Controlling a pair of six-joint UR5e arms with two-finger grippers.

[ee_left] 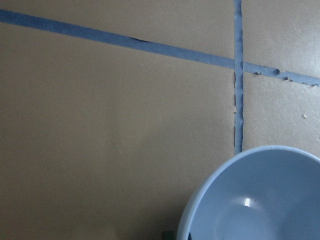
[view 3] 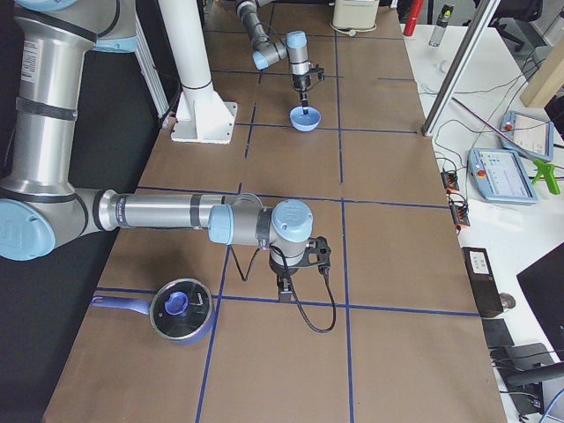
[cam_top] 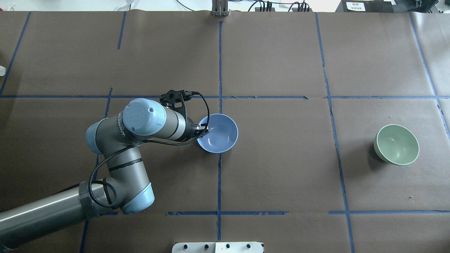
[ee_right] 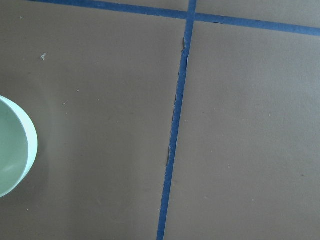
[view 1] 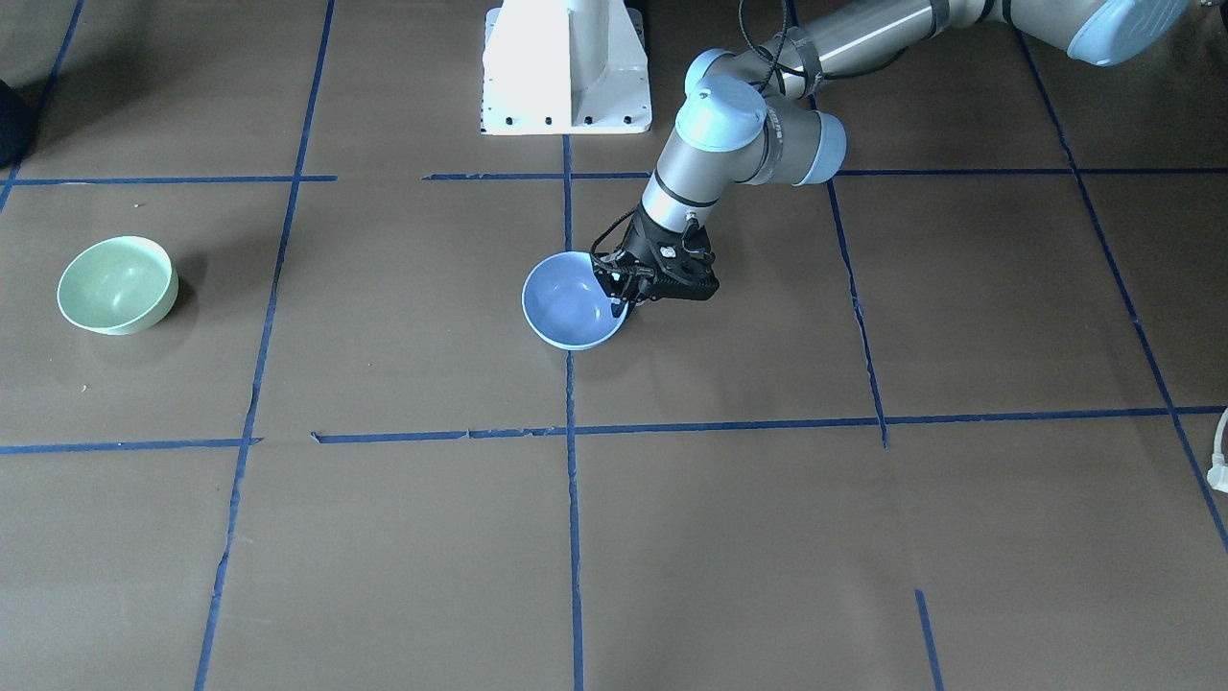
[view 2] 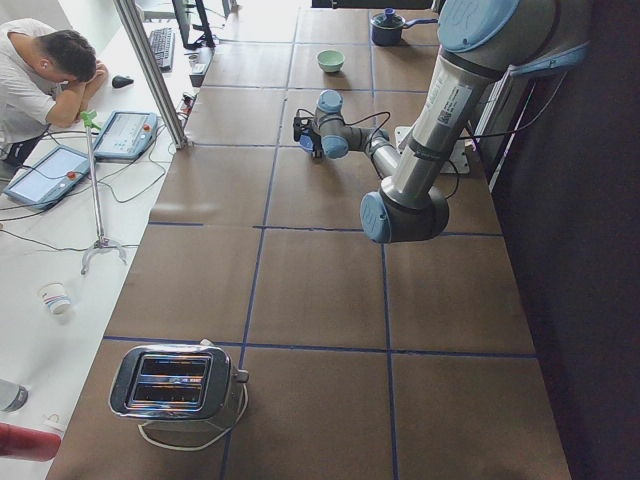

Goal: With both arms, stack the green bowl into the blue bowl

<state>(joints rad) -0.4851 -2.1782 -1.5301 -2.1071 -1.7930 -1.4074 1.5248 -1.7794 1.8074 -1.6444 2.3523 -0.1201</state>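
Seen from overhead, the blue bowl (cam_top: 219, 135) is near the middle of the desk (cam_top: 281, 168), over a tape line (cam_top: 219, 182). The green bowl (cam_top: 399, 144) lies at 3 o'clock from it, well apart. The left gripper (cam_top: 205, 130) is at the blue bowl's 9 o'clock side, its fingers (view 1: 615, 299) on either side of the rim. The pedestal base (cam_top: 218, 247) stands at 6 o'clock from the blue bowl. In the right side view, the right gripper (view 3: 285, 289) hangs above the desk's near part, with a lidded pot (view 3: 181, 310) at its 8 o'clock.
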